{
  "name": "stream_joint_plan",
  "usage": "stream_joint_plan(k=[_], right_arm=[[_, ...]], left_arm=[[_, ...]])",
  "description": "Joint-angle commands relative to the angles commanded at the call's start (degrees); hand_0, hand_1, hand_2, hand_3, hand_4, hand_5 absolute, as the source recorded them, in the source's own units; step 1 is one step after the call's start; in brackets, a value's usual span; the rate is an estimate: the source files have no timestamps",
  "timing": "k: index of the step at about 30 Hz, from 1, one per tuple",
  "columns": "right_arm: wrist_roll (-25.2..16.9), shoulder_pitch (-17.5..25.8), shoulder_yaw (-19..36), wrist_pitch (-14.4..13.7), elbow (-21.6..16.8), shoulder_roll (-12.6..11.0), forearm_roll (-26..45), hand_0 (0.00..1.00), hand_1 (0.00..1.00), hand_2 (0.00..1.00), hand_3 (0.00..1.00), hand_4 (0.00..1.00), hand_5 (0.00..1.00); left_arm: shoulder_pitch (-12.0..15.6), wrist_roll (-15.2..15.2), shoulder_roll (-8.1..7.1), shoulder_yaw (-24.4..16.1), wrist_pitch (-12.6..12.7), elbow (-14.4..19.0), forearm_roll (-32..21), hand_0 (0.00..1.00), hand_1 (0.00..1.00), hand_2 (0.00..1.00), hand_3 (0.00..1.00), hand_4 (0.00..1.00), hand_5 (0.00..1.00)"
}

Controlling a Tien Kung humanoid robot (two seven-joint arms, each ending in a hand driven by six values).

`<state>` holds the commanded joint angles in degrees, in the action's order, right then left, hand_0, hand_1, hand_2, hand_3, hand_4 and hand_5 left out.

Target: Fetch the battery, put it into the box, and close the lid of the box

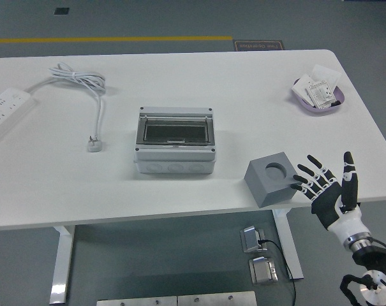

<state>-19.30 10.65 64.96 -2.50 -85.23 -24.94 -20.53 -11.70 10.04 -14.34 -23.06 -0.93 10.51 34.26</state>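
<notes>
A grey box with a dark see-through lid stands in the middle of the white table; the lid lies shut. A purple dish at the far right holds small white packs. I cannot tell which item is the battery. My right hand is open with fingers spread, over the table's near right edge, just right of a grey cube with a round hole. It holds nothing. My left hand is out of view.
A white power strip lies at the far left. Its white cable and plug run across the left part of the table. Metal floor boxes show under the table.
</notes>
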Motion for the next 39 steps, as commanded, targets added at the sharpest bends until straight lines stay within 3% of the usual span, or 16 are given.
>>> stream_joint_plan(k=[12, 24, 33, 39], right_arm=[[-1.1, -3.2, -1.9, -0.8, 1.2, 0.5, 0.4, 0.562, 0.718, 0.804, 0.829, 0.982, 0.998], [-2.0, -3.5, -1.5, -0.8, 1.0, 0.5, 0.3, 0.567, 0.718, 0.805, 0.829, 0.974, 0.998], [2.7, -1.6, 2.3, -5.3, 0.5, -0.9, -4.8, 0.572, 0.72, 0.804, 0.826, 0.968, 0.998], [3.8, -0.6, 2.4, -5.0, 0.4, -1.4, -4.6, 0.521, 0.664, 0.792, 0.823, 0.965, 0.998]], left_arm=[[-0.1, -0.2, -0.09, 0.2, 0.0, 0.0, -0.2, 0.566, 0.679, 0.548, 0.579, 0.46, 0.173], [0.0, 0.0, -0.2, -0.2, -0.1, 0.0, 0.3, 0.565, 0.678, 0.546, 0.576, 0.458, 0.173], [-0.1, -0.1, -0.2, 0.1, -0.1, 0.1, 0.0, 0.565, 0.677, 0.545, 0.573, 0.458, 0.174], [-0.2, -0.1, -0.31, 0.1, -0.1, 0.1, 0.0, 0.565, 0.676, 0.545, 0.573, 0.457, 0.174]])
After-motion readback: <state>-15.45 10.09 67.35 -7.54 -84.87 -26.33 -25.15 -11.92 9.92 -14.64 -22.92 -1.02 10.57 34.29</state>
